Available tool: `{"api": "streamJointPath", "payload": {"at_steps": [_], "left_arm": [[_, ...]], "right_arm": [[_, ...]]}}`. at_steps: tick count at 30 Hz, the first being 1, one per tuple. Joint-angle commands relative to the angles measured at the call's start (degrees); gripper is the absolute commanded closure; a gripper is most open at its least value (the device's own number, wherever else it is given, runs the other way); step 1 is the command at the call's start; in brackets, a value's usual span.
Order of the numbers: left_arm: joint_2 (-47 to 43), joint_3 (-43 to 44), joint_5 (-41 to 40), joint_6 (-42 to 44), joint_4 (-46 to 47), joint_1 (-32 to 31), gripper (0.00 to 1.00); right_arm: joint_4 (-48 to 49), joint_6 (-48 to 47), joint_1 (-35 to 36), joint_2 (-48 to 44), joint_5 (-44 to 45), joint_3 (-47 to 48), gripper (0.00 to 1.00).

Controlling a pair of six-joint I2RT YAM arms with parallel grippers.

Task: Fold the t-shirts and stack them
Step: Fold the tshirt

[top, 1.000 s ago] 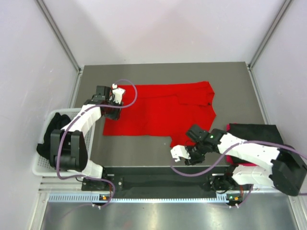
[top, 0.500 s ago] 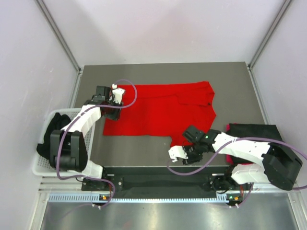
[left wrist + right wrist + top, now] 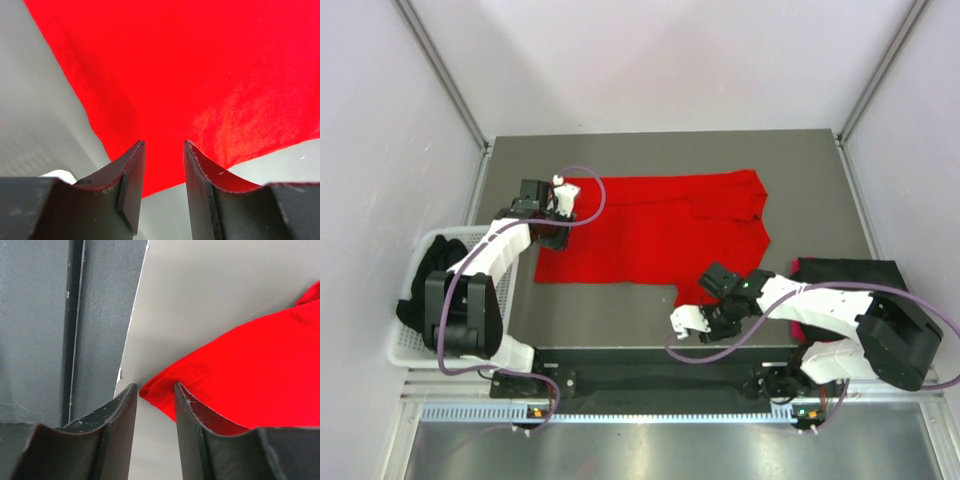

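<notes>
A bright red t-shirt [image 3: 660, 230] lies spread flat on the grey table. My left gripper [image 3: 560, 205] is over its left edge, by the near left corner. In the left wrist view the left gripper [image 3: 164, 150] is open, and the red cloth [image 3: 200, 75] lies under and beyond its tips. My right gripper [image 3: 682, 312] is at the shirt's near corner. In the right wrist view the right gripper [image 3: 155, 390] is open with the tip of the red corner [image 3: 150, 390] between its fingers. A folded black shirt [image 3: 850, 275] lies at the right on a pinkish-red one [image 3: 808, 335].
A white mesh basket [image 3: 408, 350] at the left edge holds black cloth [image 3: 430, 275]. A black strip [image 3: 650, 355] runs along the table's near edge and shows in the right wrist view [image 3: 60, 315]. Metal posts stand at the far corners.
My right gripper has come down a little at the shirt's near corner. The left arm and the shirt have not moved.
</notes>
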Motion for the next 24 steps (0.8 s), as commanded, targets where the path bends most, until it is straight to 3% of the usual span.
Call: {"api": "streamJointPath", "payload": {"at_steps": [1,7,12,24], "left_arm": [[-1.84,0.97,-1.54,0.97,-0.17,0.36,0.58],[-1.14,2.38,-1.65,6.32,-6.29,0.44,0.59],[-1.22,0.64,-1.72,16.87,-15.37,0.44,0.51],[0.09,-2.45,-12.27,24.44,-18.80,0.88,0.50]], "right_arm": [[1.02,-0.73,0.94,1.65,-0.50,0.18,0.64],[0.49,0.50,0.86,1.13,2.39,1.32,0.92],[2.77,3.40,0.68,-4.92,6.44,1.32,0.93],[4.36,3.67,-1.78,-4.32,7.85,1.50,0.93]]}}
